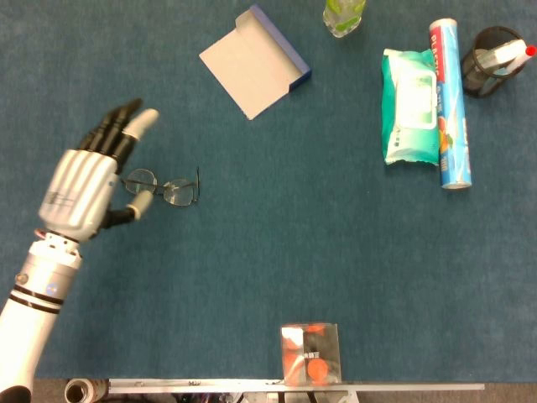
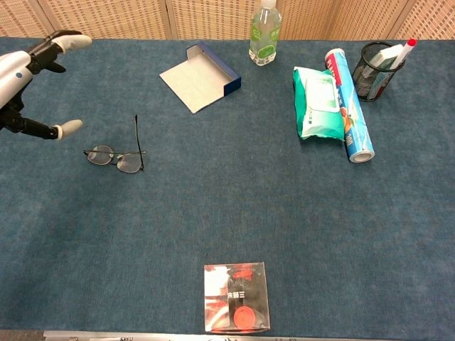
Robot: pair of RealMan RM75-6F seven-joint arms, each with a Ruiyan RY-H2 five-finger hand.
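1. While nothing is in its grasp, the left hand hovers above the blue table cloth at the left side, fingers spread apart and the thumb held out to the side
2. Just beside that hand's thumb lie the eyeglasses, flat on the cloth with one temple arm folded out and pointing away from the robot; in the chest view the eyeglasses sit apart from the hand, with bare cloth between them
3. Further back, an open blue-edged cardboard box lies flat, and a clear plastic bottle with a green label stands upright behind it
4. To the right, a green pack of wet wipes touches a long cylindrical tube, with a black mesh pen holder near them
5. Close to the near table edge stands a small clear box with red and black contents
6. Neither view shows the right hand
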